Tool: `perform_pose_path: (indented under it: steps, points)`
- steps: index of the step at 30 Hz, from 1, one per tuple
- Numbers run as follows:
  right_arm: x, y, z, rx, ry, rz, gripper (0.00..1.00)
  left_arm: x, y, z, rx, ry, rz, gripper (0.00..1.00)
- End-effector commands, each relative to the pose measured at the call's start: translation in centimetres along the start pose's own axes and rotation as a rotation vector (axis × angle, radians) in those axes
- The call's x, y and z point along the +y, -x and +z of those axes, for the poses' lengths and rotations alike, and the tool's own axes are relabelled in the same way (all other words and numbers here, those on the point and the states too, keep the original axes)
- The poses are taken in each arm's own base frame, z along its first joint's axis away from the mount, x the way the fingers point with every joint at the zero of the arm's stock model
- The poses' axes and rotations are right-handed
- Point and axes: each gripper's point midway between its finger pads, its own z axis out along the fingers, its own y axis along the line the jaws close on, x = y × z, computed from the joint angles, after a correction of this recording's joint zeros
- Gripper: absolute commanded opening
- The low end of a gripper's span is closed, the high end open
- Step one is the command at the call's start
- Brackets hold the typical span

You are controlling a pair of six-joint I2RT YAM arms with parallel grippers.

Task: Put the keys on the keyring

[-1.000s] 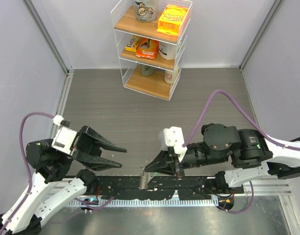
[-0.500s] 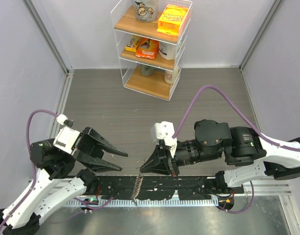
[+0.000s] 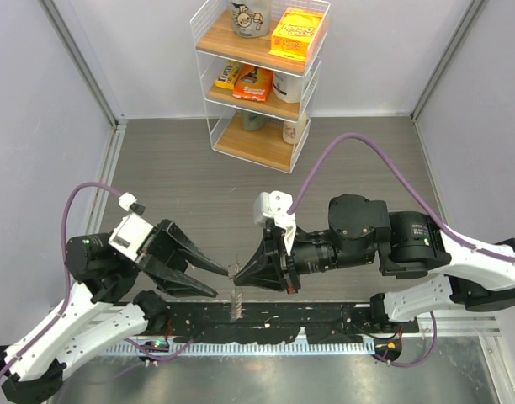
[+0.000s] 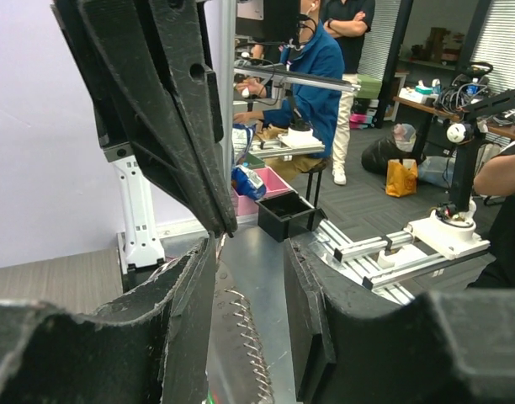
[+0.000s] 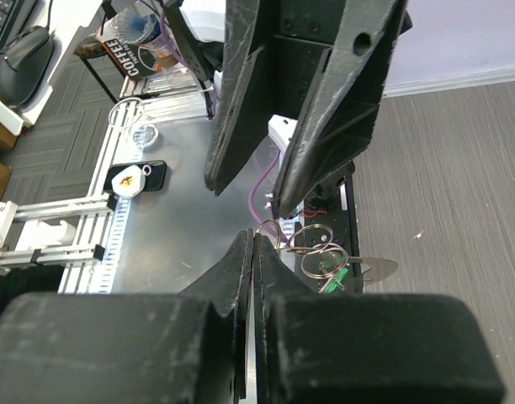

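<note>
**Keyring gripped, no key confirmed on it**

Your right hand [image 5: 252, 240] is clenched, its fingertips pinching a thin wire loop of the keyring [image 5: 310, 251]. From that pinch the other loops trail off, with the green piece [image 5: 333, 279] hanging among them. In the top view the chain [image 3: 237, 305] dangles below the hand's tip, over the dark rail [image 3: 325, 318] at the near edge of the desk [image 3: 241, 185].

One pale flat blade, probably a key [image 5: 374, 268], sits just beside the green piece. You cannot tell from these views whether it is threaded on a loop or only lying against it. The second key shows in no view.

Your left hand [image 3: 222, 283] is released and holds nothing. Its fingers stand apart and point at the right hand's tip, near it but clear of the keyring.

As I judge it, you are early in the task. The keyring is lifted and presented, and that is all you can count as done. You have yet to settle whether the pale key is on, find the other key, and thread whatever is loose. The loops are fine, so the left hand will probably need to steady one.
</note>
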Motion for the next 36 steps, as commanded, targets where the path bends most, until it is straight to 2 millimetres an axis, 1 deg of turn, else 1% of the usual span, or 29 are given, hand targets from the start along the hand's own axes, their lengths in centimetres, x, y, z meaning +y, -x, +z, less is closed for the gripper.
perform_pose_path:
  steps: [1,4,10,16,24,26,27,29,30,33,35,36]
  points:
    - [0.6,3.8,-0.7,-0.12,0.016,0.039,0.05,0.2,0.0,0.3,-0.016,-0.013,0.023,0.42]
    - [0.4,4.0,-0.5,-0.122,0.009,0.044,0.05,0.3,-0.2,0.4,-0.015,-0.017,0.021,0.4]
    - [0.6,4.0,-0.3,-0.122,0.027,0.047,0.05,0.7,-0.5,0.4,-0.008,-0.006,0.022,0.37]
    - [0.4,4.4,-0.4,-0.144,0.021,0.048,0.05,0.7,-0.7,0.3,-0.008,-0.002,0.02,0.28]
    - [0.4,4.7,-0.4,-0.157,0.024,0.046,0.05,0.9,-0.8,0.4,-0.005,0.0,0.017,0.25]
    - [0.4,4.6,-0.3,-0.157,0.024,0.048,0.05,0.9,-0.8,0.4,-0.004,0.0,0.018,0.21]
    - [0.4,4.7,-0.4,-0.16,0.027,0.046,0.05,0.9,-0.7,0.4,-0.004,-0.001,0.017,0.16]
    - [0.4,4.8,-0.5,-0.163,0.026,0.044,0.05,1.1,-0.8,0.5,0.001,0.005,0.013,0.02]
    - [0.5,4.7,-0.5,-0.161,0.027,0.043,0.05,1.2,-0.9,0.5,0.003,0.007,0.011,0.0]
    - [0.5,4.5,-0.4,-0.158,0.027,0.043,0.05,1.5,-0.9,0.5,0.002,0.016,0.012,0.0]
    - [0.4,4.3,-0.6,-0.158,0.028,0.037,0.05,1.9,-1.0,0.5,0.001,0.041,0.015,0.0]
    - [0.4,4.1,-0.7,-0.156,0.03,0.029,0.05,2.6,-1.1,0.4,0.007,0.079,0.018,0.0]
